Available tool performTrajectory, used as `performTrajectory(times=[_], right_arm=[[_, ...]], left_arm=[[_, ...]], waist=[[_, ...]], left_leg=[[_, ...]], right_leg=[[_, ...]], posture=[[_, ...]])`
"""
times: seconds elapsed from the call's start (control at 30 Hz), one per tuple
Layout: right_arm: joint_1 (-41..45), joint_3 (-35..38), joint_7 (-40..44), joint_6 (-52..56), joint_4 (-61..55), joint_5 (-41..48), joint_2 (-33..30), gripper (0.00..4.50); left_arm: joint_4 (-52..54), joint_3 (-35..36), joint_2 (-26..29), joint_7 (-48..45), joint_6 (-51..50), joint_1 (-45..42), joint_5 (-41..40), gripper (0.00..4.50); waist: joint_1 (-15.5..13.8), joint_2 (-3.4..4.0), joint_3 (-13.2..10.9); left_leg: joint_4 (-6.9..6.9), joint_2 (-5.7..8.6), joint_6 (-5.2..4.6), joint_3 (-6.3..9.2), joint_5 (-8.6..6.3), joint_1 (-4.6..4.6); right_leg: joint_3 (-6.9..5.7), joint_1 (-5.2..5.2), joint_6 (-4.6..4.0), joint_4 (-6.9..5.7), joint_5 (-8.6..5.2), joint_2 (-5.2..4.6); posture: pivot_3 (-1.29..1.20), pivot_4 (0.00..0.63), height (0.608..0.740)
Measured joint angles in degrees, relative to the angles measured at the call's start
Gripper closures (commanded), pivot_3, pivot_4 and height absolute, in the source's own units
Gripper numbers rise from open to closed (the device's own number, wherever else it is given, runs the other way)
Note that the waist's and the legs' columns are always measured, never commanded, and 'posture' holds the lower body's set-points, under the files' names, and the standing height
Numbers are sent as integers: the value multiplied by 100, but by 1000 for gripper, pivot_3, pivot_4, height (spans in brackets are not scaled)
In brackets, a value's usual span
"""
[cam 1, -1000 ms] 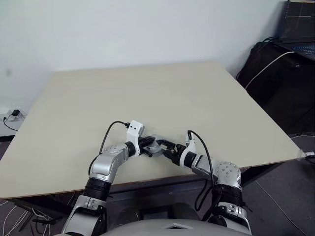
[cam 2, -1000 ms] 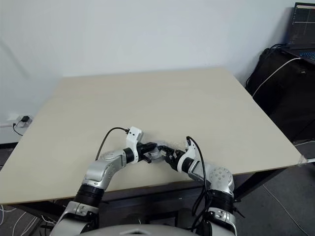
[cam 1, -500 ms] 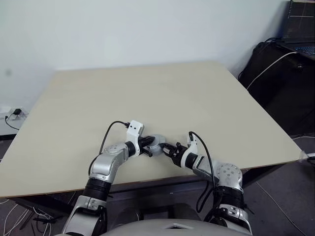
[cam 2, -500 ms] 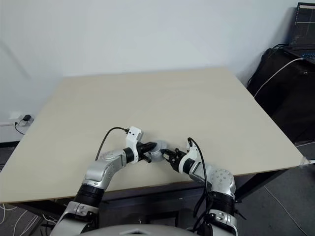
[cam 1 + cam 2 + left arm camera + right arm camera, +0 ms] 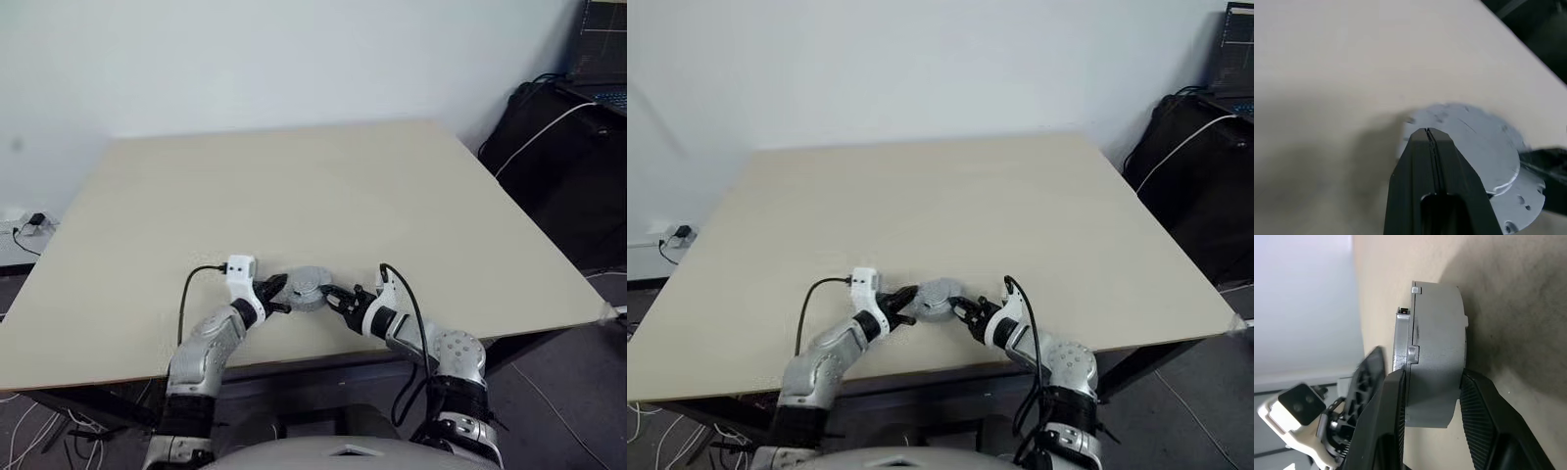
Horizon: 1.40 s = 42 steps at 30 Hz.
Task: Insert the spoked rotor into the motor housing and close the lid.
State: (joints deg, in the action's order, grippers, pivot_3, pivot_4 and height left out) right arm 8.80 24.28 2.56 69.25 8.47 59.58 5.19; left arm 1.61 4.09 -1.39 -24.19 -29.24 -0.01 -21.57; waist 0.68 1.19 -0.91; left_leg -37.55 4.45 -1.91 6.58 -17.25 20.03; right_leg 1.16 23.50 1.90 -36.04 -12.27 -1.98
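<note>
On the left we have the left gripper [image 5: 275, 291], its two black fingers [image 5: 1436, 161] pressed flat together with nothing between them, the tip resting over the near-left edge of the lid [image 5: 1484, 147]. We can see the lid's pale grey top face past the closed jaws in the left wrist view (a few small holes dot its rim). Moving to the middle, the lid sits on top of the motor housing [image 5: 1437, 367], the two stacked as one round grey drum held just above the counter [image 5: 294, 196] near its front edge. On to the right: the right gripper [image 5: 329, 294] comes in from that side, its jaws set partway apart around the drum, one finger [image 5: 1388, 416] against the lid side, the other against the housing's underside. We cannot tell from here how firmly it presses. The spoked rotor cannot be seen with the stack closed.
</note>
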Motion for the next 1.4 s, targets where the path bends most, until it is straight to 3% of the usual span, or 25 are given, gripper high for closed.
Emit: performTrajectory(times=[0.23,0.47,0.6,0.97,1.4], right_arm=[[-247,46,522,-121,-193,675,-13,3242],[-238,-19,727,-305,-259,1255,-23,3242],[-209,-174,705,-361,-259,1363,-34,3242],[-138,-496,483,-358,-249,1397,-59,3242],[-235,-793,333,67,-261,1504,-76,3242]], left_arm=[[579,858,-251,-172,-335,869,-1860,4500],[813,729,-226,-39,-885,1694,-3167,4500],[712,666,-262,137,-1056,1881,-4000,3663],[459,481,-255,293,-1020,1843,-5137,18],[328,165,-232,153,-893,1689,-5451,18]], waist=[[9,-4,-44],[6,-7,-61],[5,-4,-66],[-1,-4,-66],[0,-3,-65]], left_leg=[[-2,-1,-8,-6,-5,3],[-8,-1,-10,-11,-6,0],[-9,-3,-8,-11,-5,0],[-10,-1,-8,-16,-5,0],[-12,-2,-8,-22,-5,0]], right_leg=[[-2,3,26,3,-19,0],[-3,-1,27,3,-19,0],[-4,-1,28,2,-20,1],[0,0,25,3,-19,1],[6,1,-2,2,-4,4]], posture=[[0,0,740],[0,0,740],[0,0,740],[0,0,740],[0,0,740]])
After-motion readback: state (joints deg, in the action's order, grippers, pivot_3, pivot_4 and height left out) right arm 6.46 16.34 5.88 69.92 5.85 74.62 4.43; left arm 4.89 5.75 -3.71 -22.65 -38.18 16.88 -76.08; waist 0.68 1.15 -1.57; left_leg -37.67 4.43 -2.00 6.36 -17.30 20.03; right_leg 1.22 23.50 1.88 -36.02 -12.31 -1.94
